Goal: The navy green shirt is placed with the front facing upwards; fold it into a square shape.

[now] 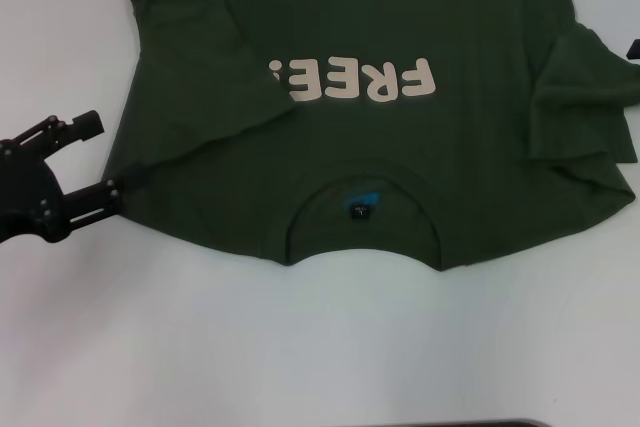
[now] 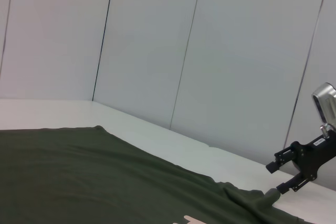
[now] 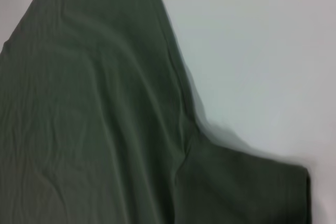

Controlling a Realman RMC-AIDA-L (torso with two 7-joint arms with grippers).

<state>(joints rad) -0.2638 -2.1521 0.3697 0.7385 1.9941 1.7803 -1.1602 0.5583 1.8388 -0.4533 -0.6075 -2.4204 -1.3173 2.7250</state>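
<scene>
The left sleeve of the shirt (image 1: 400,37) is folded in, the right only partly; body folds remain. Left gripper (image 1: 95,157), jaws spread, sits beside its shoulder; right jaws also spread.

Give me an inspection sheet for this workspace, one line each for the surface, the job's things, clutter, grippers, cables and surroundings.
Surface: white table, bare around the garment.
Job's things: navy green shirt lies front up, collar toward the robot, cream FREE! lettering showing; left sleeve folded in over the chest, right sleeve rumpled and partly folded in.
Clutter: nothing seen.
Grippers: left gripper open at the shirt's left shoulder edge, its lower finger at the cloth; right gripper at the right sleeve, open, its lower finger at the cloth.
Cables: nothing seen.
Surroundings: pale panelled wall behind the table.
</scene>
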